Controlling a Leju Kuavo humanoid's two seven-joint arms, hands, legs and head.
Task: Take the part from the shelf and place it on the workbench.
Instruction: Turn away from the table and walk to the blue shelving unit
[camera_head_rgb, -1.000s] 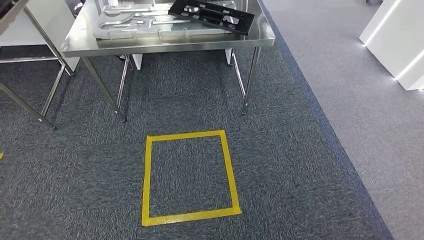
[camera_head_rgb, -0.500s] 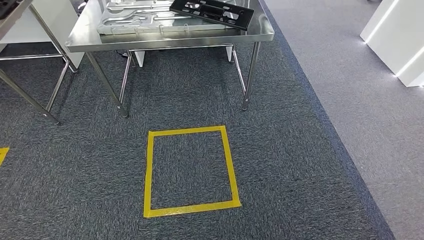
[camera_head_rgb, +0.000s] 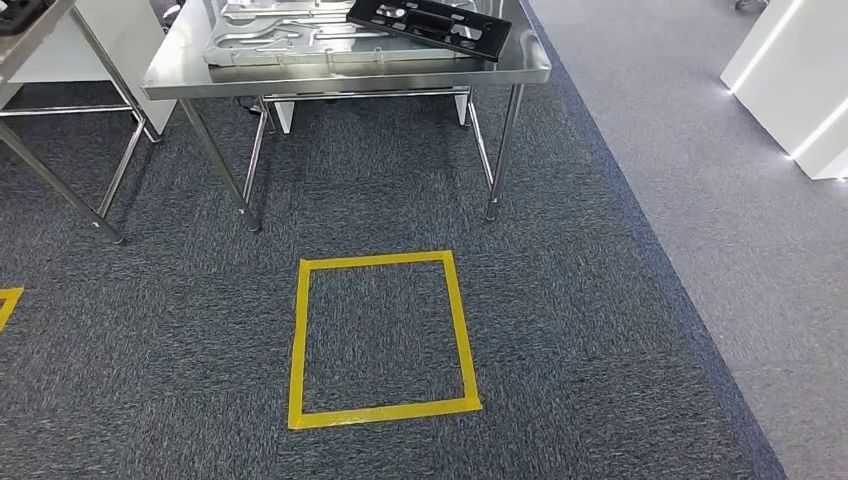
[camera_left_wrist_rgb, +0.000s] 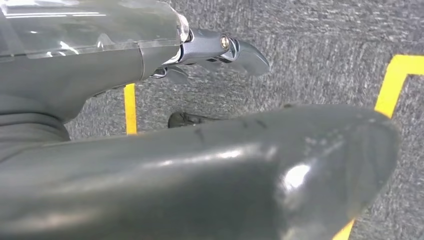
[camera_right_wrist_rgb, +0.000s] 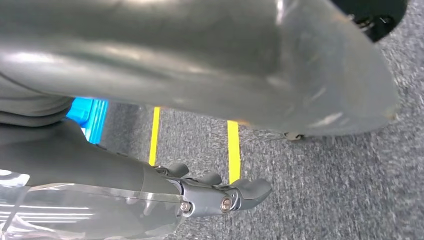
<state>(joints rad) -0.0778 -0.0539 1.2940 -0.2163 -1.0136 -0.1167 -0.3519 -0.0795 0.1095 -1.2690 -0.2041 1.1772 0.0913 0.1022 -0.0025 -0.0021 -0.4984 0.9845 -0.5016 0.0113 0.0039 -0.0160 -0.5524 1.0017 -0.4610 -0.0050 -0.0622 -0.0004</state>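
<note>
My left hand (camera_left_wrist_rgb: 220, 52) hangs low over the floor, fingers loosely extended, holding nothing. My right hand (camera_right_wrist_rgb: 225, 195) hangs likewise, empty, fingers apart.

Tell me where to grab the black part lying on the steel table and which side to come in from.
Take the black part by its long near edge, coming from the table's front. It is a flat slotted panel lying askew across the silver tray, so that edge probably sits slightly raised, leaving room for fingers beneath. This is a judgement; its far side is out of frame.
</note>
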